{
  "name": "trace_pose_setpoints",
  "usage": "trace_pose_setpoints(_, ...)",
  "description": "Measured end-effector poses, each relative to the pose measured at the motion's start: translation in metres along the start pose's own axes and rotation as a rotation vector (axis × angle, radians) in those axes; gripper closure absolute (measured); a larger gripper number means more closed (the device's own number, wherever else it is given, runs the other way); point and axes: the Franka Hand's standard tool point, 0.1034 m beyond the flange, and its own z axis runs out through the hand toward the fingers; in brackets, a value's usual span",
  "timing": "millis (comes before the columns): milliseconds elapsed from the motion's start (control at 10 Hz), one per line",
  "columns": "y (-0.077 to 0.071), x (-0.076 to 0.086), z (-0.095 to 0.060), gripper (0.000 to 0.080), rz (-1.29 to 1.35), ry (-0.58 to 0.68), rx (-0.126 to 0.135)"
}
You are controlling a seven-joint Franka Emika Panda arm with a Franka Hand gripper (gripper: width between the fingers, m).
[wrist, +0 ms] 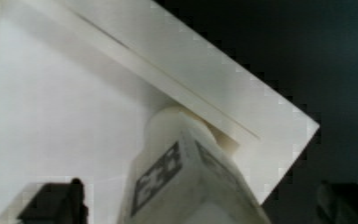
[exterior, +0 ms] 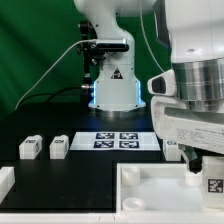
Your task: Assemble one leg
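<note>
The leg [wrist: 190, 170], a white post with a black-and-white tag, stands on end at a corner of the large white panel [wrist: 78, 100]. My gripper [wrist: 197, 205] straddles it. Its dark fingers [wrist: 55, 202] show on either side, with a narrow gap between each finger and the leg, so the jaws look open. In the exterior view my gripper [exterior: 205, 168] is at the right, over the same leg [exterior: 213, 185], whose tag shows at the panel's [exterior: 150, 190] right end.
Two loose legs [exterior: 30, 148] [exterior: 59, 147] lie at the exterior view's left, and another [exterior: 172, 150] lies beside my gripper. The marker board [exterior: 118, 139] lies mid-table before the arm base. A white part [exterior: 5, 180] sits at the left edge.
</note>
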Motion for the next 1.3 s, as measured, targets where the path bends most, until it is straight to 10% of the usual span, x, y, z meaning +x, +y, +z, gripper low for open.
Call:
trace_pose_setpoints(500,-0.0047,0.0060,-0.0044,0.0151,-0.579,0.032,-0.052)
trace_pose_setpoints(600,-0.0046,0.0061,-0.0043,0.0285,-0.581,0.032,-0.052)
trace_pose_setpoints(900,-0.0028,0.0058,-0.0031,0.0501,-0.281,0.031,-0.043)
trace_pose_setpoints(1300,-0.0026,0.0066,-0.0018,0.0501,0.548,0.020,-0.037)
